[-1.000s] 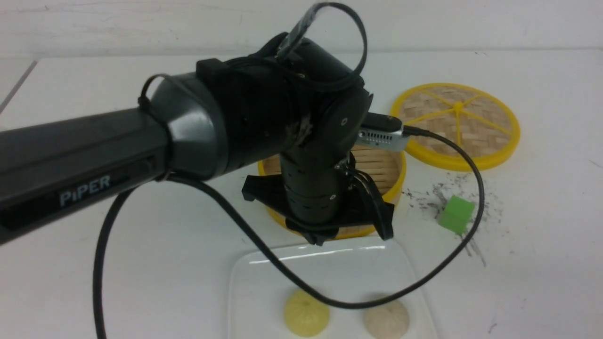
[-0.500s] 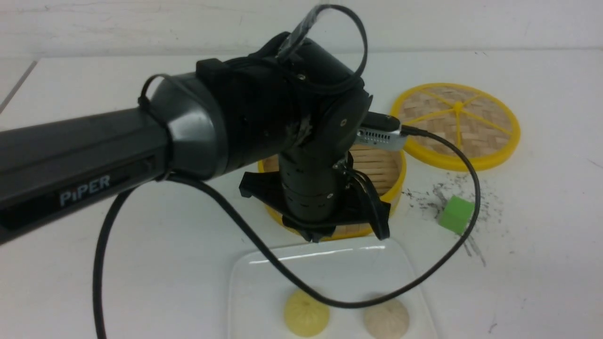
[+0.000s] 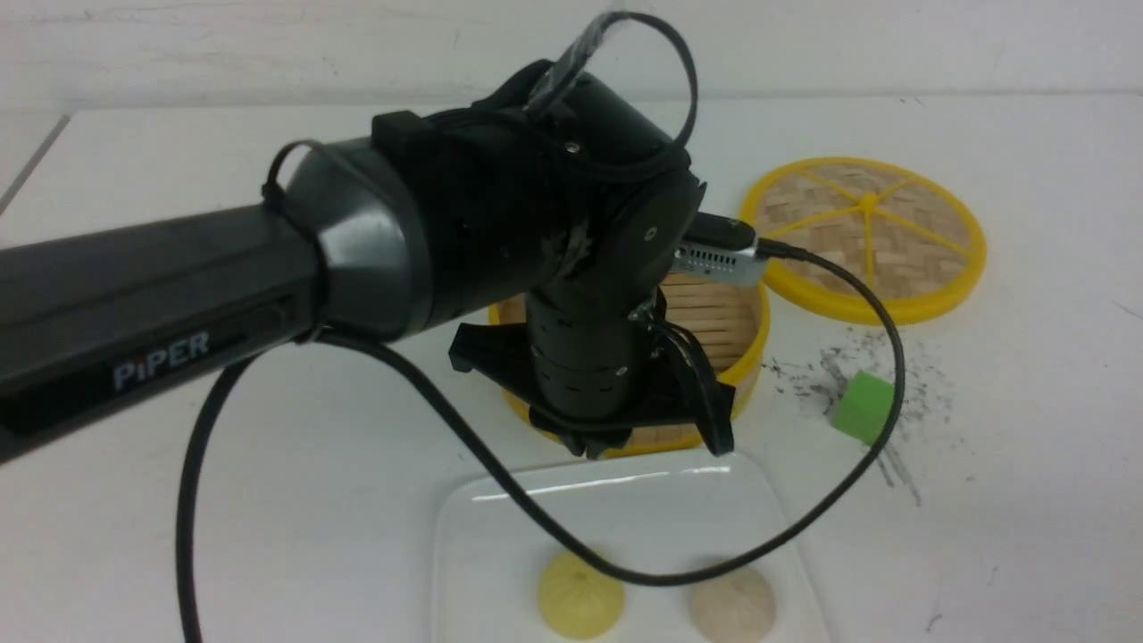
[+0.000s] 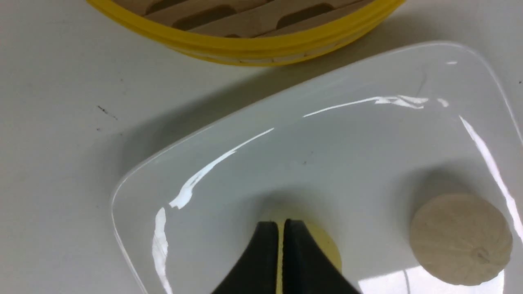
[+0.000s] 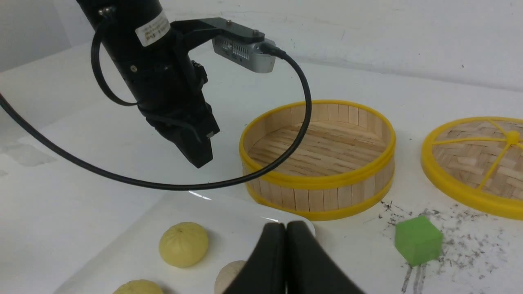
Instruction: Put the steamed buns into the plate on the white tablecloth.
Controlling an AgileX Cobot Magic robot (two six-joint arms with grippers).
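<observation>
Fingers of the left gripper and right gripper are nearly together. Nothing is held, the steamed buns being laid in the plate.

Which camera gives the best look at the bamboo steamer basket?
The right wrist view: the whole steamer shows, open and empty. In the front view the left arm hides most of it. The left wrist view catches only part of its yellow rim and slatted floor.

Three steamed buns are counted at the lower left of the right wrist view: one pale yellow bun, a second yellow bun and one beige bun. One plate, one steamer, one lid and one green block are counted.
</observation>
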